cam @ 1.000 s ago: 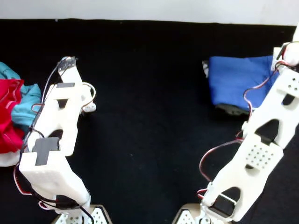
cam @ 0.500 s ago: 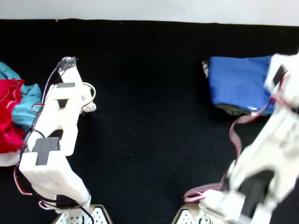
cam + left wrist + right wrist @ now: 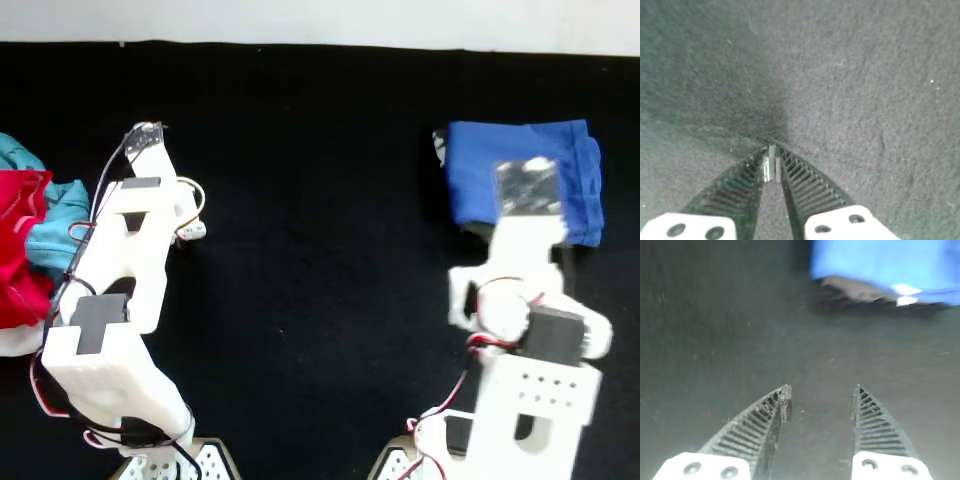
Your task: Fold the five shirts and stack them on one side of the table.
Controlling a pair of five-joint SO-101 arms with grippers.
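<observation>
A folded blue shirt [image 3: 520,178] lies at the back right of the black table, with a grey layer under it; the right wrist view shows the blue shirt [image 3: 880,265] ahead of my right gripper [image 3: 821,392], which is open over bare cloth, nothing between its fingers. The right arm [image 3: 530,330] stands just in front of the stack. A heap of unfolded shirts, red [image 3: 20,240] over teal [image 3: 55,215], sits at the left edge. My left gripper [image 3: 771,156] is shut, its tips touching the black tabletop, holding nothing. The left arm [image 3: 115,280] stands beside the heap.
A white garment edge [image 3: 15,342] pokes out under the red shirt. The black tabletop [image 3: 320,250] stretches between the two arms. A pale wall runs along the table's far edge [image 3: 320,40].
The right arm swung from the far right edge toward the middle, now standing in front of the blue shirt. The left arm and both shirt piles have not moved.
</observation>
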